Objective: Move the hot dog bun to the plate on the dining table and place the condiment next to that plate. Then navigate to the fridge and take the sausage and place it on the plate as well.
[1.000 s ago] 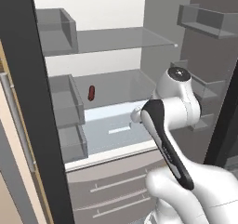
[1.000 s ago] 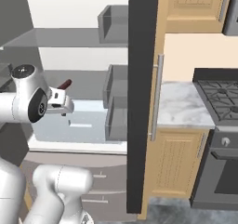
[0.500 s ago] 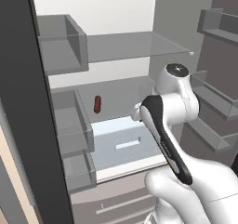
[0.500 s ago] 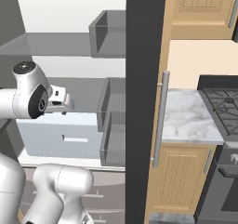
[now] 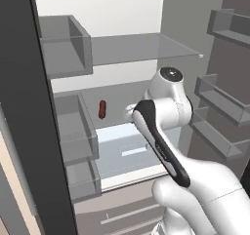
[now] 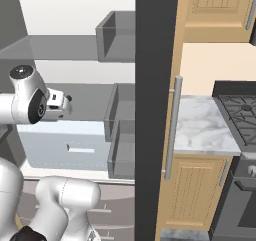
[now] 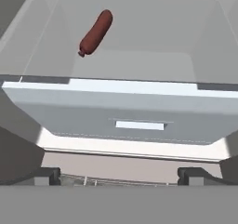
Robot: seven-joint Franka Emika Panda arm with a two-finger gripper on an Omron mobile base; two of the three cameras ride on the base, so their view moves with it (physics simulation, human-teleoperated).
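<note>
The base has rolled closer to the fridge (image 5: 29,107), so its inside looms larger. The gripper (image 7: 119,174) stands wide open, holding nothing, above the white drawer (image 7: 139,118). The sausage (image 7: 95,33) lies beyond on the glass shelf (image 7: 135,60), well apart from the fingers (image 7: 46,175).

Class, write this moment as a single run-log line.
stage: reaching into fridge | gripper: open, empty | sausage: on shelf above white drawer, untouched | next: likely advance to sausage
</note>
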